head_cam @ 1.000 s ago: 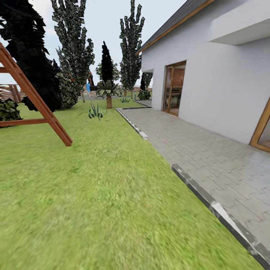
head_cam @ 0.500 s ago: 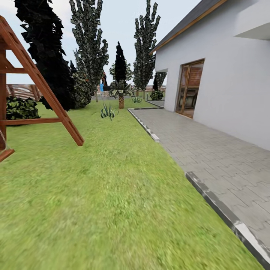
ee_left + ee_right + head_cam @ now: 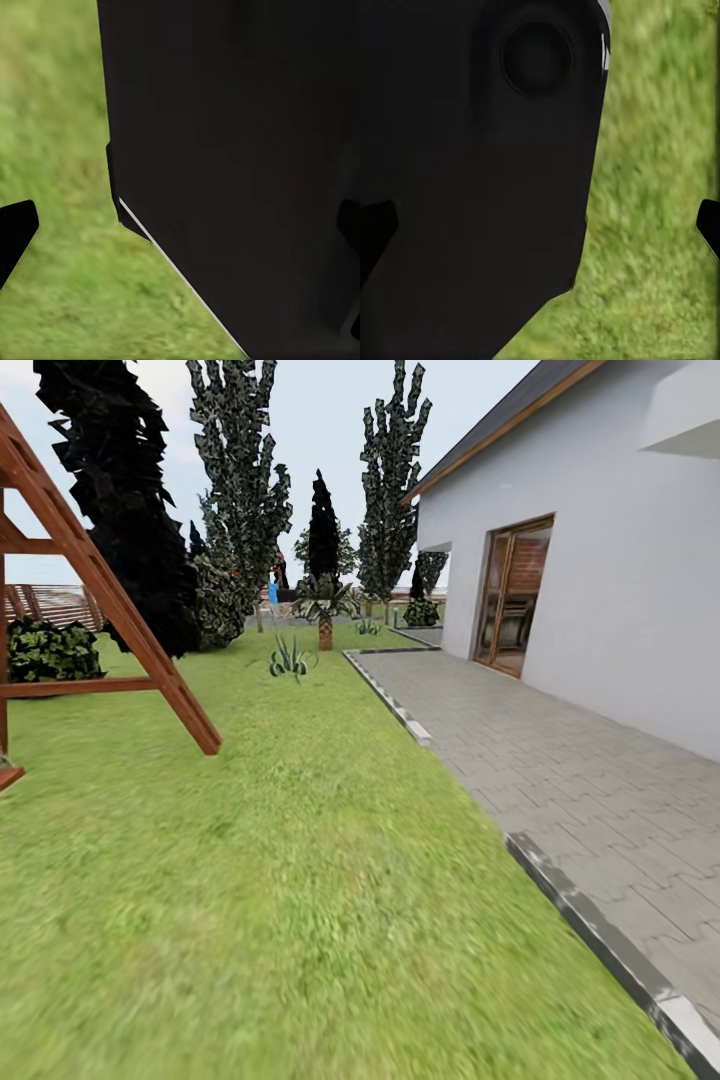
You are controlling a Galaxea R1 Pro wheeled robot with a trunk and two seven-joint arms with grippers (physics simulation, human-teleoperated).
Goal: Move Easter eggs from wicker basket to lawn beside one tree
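While both end effectors hang beside the robot's dark body over the mottled green lawn [image 3: 300,900], fingertips at the frame edges suggest wide spread, nothing held. Judging from this, the robot is searching; next it must find the basket. Ahead stand a red-brown wooden frame [image 3: 90,580], dark-crowned trees [image 3: 130,510], grey paved path [image 3: 560,760].
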